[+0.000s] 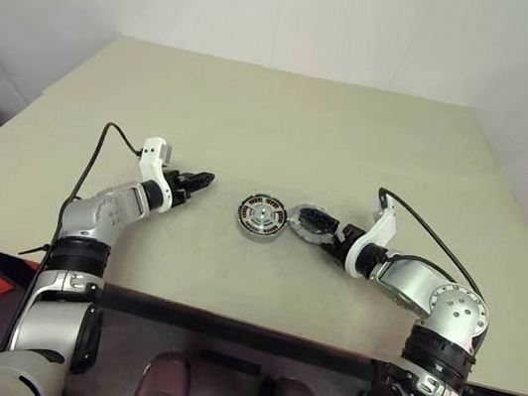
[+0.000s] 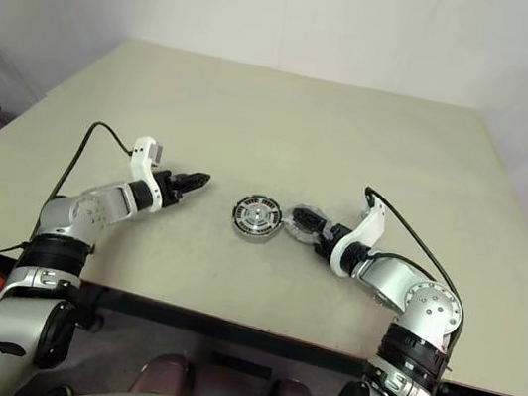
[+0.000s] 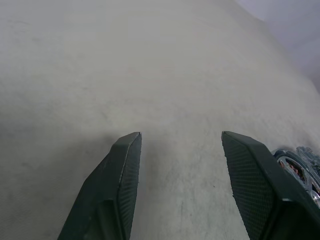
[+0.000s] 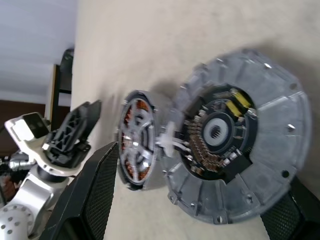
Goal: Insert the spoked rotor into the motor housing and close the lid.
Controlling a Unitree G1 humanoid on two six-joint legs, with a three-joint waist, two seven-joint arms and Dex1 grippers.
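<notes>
Right wrist view has the right gripper [image 4: 190, 210] spread about as wide as it goes around a big grey finned disc [image 4: 235, 135] sitting just right of the motor housing [image 1: 262, 217], though I can't tell if it's actually clamped, and I can pick out the spoked rotor for sure. Left gripper [image 1: 202, 180] hangs partly open and empty a bit left of the housing. I'd keep the disc level and centred over the hub; nothing else on the table [image 1: 258, 107] blocks it.
</notes>
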